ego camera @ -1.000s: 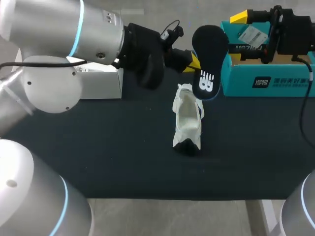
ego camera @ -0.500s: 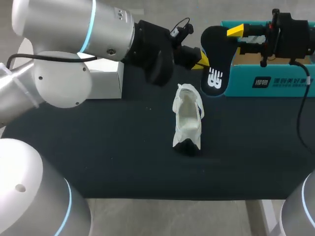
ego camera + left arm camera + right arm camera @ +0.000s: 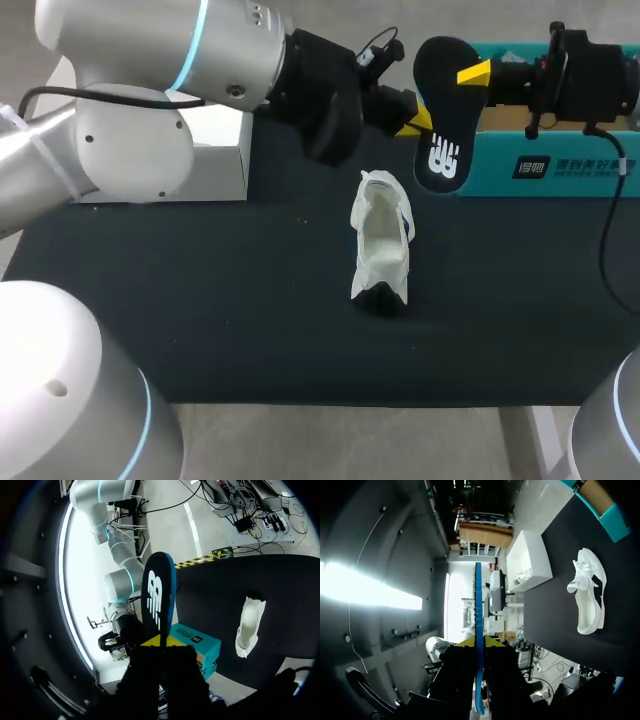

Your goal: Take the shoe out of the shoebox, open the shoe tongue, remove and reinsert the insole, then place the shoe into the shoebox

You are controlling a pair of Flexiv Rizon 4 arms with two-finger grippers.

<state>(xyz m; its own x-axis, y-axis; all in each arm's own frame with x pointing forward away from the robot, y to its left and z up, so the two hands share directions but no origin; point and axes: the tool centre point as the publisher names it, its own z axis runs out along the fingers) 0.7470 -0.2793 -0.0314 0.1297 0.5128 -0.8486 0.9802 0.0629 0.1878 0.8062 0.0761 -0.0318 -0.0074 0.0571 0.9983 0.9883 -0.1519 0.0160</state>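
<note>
The black insole (image 3: 443,108), blue-edged with a white logo, hangs upright in the air in front of the teal shoebox (image 3: 560,165). My left gripper (image 3: 418,118) is shut on its lower left edge. My right gripper (image 3: 472,72) pinches its upper right edge from the other side. In the left wrist view the insole (image 3: 157,597) rises from between that gripper's (image 3: 161,642) fingers. In the right wrist view the insole (image 3: 478,610) stands edge-on between the yellow tips of the right gripper (image 3: 479,641). The white shoe (image 3: 382,245) lies on the dark mat, opening upward, below the insole.
A white box (image 3: 215,150) stands at the back left of the mat, partly behind my left arm. The shoebox stands at the back right, its open top behind my right gripper. Bare mat (image 3: 200,300) lies left, right and in front of the shoe.
My left arm carried the insole right toward the shoebox. My right gripper closed its fingers onto the insole's upper edge. The shoe stayed put.
</note>
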